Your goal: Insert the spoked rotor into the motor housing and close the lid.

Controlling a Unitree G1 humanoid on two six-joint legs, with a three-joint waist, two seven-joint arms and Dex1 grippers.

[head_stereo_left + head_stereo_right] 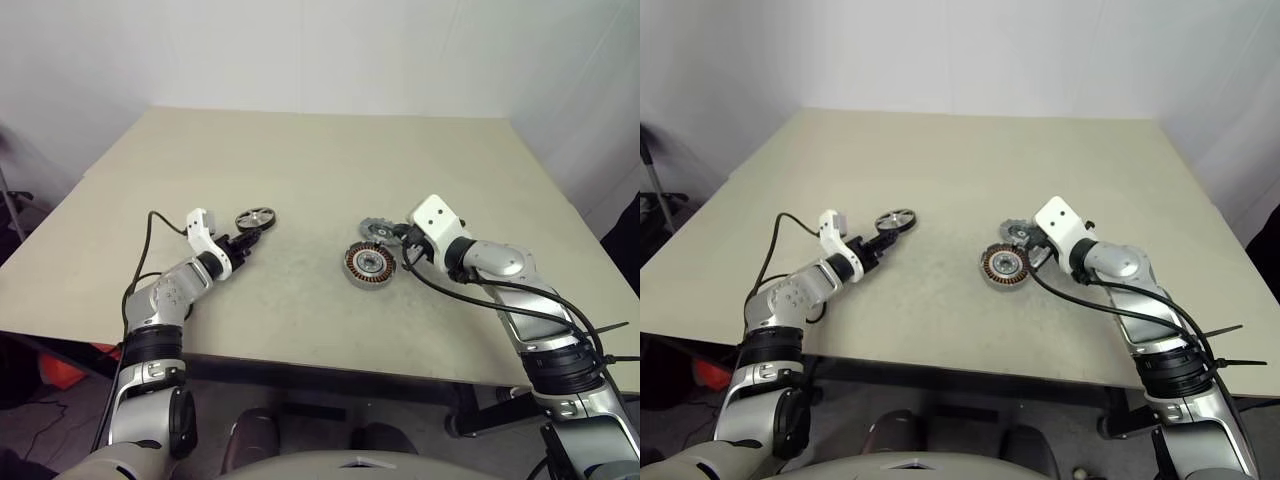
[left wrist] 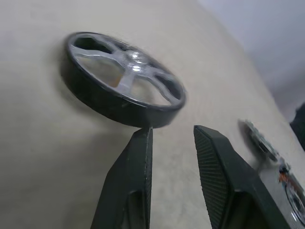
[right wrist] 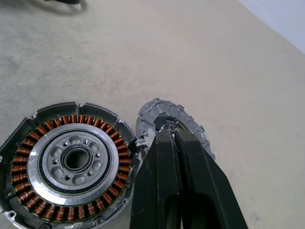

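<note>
Closest to the camera are the two robot arms reaching out over the beige bench (image 1: pixel 300 180). Left pincer (image 2: pixel 172 136) has its two black ribbed fingers (image 2: pixel 136 167) parted with nothing between them, and the tip of one finger sits right at the black rim of the silver spoked rotor (image 2: pixel 121 78), a round disc with shiny spokes and a dark outer band. Can't really tell if it's touching or just a hair off. That rotor rests on the bench just past the fingertips, on the robot's left side, well apart from the other parts.

Right pincer (image 3: pixel 167 131) has its fingers close together, tips resting right against the edge of the grey toothed-edge metal disc (image 3: pixel 188 119), which is tilted up off the bench. Whether it's actually pinching the rim I can't say from here.

Just beside that disc, touching or very nearly so, is the motor housing (image 3: pixel 71 160): a round metal ring packed with coppery-brown wire windings around a silver hub with a hole in the middle. It lies flat on the bench with the open side up, a bit right of centre, on the near side of the toothed disc. A black cable (image 1: pixel 150 235) loops along the left arm, and more black cabling runs down the right forearm.
</note>
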